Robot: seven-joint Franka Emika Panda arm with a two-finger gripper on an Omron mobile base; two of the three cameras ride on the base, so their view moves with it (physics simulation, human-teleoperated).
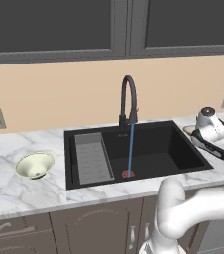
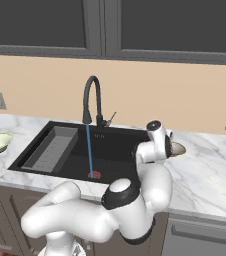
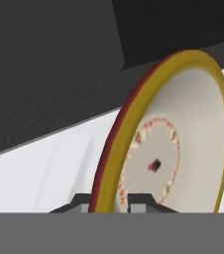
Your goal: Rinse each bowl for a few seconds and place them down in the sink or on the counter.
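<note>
gripper (image 3: 109, 206) clamped on the beige bowl's rim, one finger each side | beige bowl (image 3: 183, 144) up on edge, just right of the sink (image 1: 183, 149), over the counter (image 1: 25, 193) | tap (image 1: 128, 99) running, water hitting the red drain (image 1: 128, 173) | green bowl (image 1: 34, 164) sitting on the counter left of the sink

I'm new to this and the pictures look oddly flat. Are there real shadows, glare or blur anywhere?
Left base view: even, soft lighting; the pale cream-green bowl casts hardly any shadow on the white marble counter, and the black sink basin shows no glare. Right base view: equally flat and sharp throughout. Hand view: the beige bowl with brownish rim looms huge and its edges look slightly soft.
</note>
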